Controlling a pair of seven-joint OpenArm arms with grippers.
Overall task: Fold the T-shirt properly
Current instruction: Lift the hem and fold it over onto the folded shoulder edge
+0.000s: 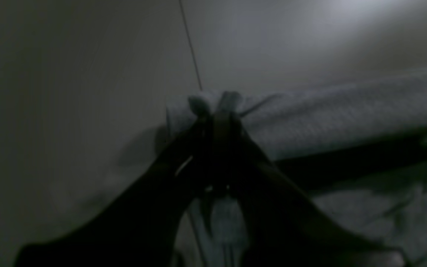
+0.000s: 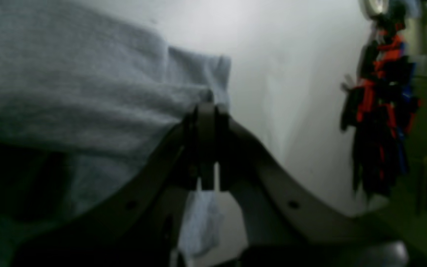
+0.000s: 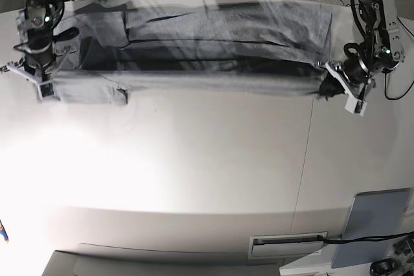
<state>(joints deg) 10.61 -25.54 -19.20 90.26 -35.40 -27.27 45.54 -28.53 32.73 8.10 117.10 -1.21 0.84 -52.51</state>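
The heather-grey T-shirt (image 3: 207, 50) lies stretched across the far half of the white table, its near edge lifted and blurred between my two arms. My left gripper (image 3: 325, 83) is shut on the shirt's right corner; in the left wrist view the dark jaws (image 1: 219, 111) pinch bunched grey cloth (image 1: 328, 111). My right gripper (image 3: 50, 82) is shut on the shirt's left corner; in the right wrist view its jaws (image 2: 206, 107) clamp the cloth (image 2: 69, 92), and a flap hangs below. No lettering shows.
The white table (image 3: 194, 179) has a seam line right of centre. A grey tablet-like slab (image 3: 378, 218) lies at the near right, next to a slot in the table. Cables run along the far edge. Red-and-black items (image 2: 384, 111) hang beyond the table in the right wrist view.
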